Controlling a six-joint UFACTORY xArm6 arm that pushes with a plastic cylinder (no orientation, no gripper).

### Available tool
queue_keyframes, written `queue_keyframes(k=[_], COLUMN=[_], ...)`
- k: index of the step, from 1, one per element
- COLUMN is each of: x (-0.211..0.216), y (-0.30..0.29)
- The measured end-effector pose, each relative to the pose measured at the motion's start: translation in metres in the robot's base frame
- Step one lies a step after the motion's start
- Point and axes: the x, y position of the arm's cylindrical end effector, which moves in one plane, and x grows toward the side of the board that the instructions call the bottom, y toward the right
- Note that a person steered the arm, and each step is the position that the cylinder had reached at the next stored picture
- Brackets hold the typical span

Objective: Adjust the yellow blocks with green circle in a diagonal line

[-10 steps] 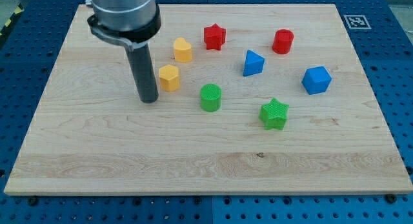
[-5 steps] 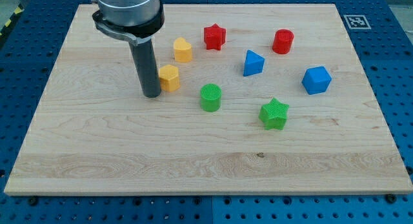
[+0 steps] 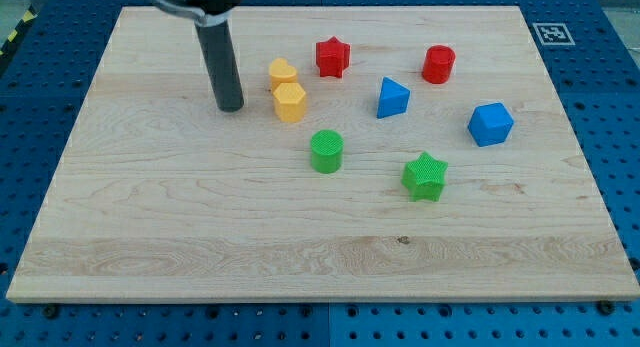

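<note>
Since the earlier frames, the yellow hexagonal block (image 3: pixel 290 102) has been shifted toward the view's top right and is now seen touching the lower edge of the yellow heart-shaped block (image 3: pixel 282 72); my tip (image 3: pixel 231 107) has been drawn up the board and now stands apart from both, to the view's left of the hexagonal one.

Nearest the view's bottom, only pale, grained wood of the bench (image 3: pixel 300 257) is seen. Farther up, the ribbed green plastic star (image 3: pixel 425 176) and the green cylinder with its round top (image 3: pixel 326 150) are found, the cylinder lying down and to the view's right of the yellow pair, well clear of them. Beyond these, the blue cube-like block (image 3: pixel 491 124) and the blue wedge-shaped block (image 3: pixel 392 97) are placed. Farthest off, the red star (image 3: pixel 332 57) and the red cylinder (image 3: pixel 438 64) are set.

No hand is fitted: the arm ends in a plain dark rod, and nothing is held.
</note>
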Motion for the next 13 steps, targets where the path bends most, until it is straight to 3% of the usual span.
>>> queue_keyframes(k=[4, 10, 12, 13], x=[-0.014, 0.016, 0.026, 0.029], y=[0.038, 0.057, -0.049, -0.060])
